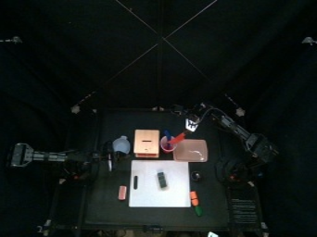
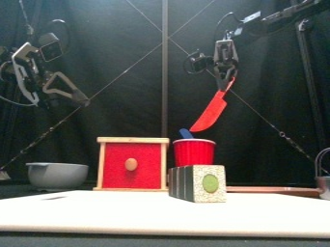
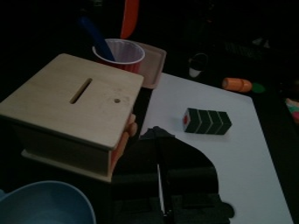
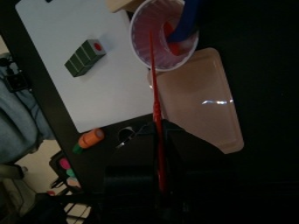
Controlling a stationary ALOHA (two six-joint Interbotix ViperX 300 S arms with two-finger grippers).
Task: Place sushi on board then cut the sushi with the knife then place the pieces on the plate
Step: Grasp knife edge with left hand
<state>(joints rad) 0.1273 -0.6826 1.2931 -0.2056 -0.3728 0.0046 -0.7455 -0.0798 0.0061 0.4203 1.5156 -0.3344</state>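
Left tool [image 2: 45,96] and right tool [image 2: 226,85] look dark grey, on black, cabled arms.

Robot lab booth: black curtains [image 1: 158,46], small black table [image 1: 148,211], two robot arms [image 1: 242,134], toy sushi [image 2: 198,182].

Right end effector [image 2: 227,81], raised, grips the knife [image 2: 213,111]; left arm [image 1: 44,155] rests.
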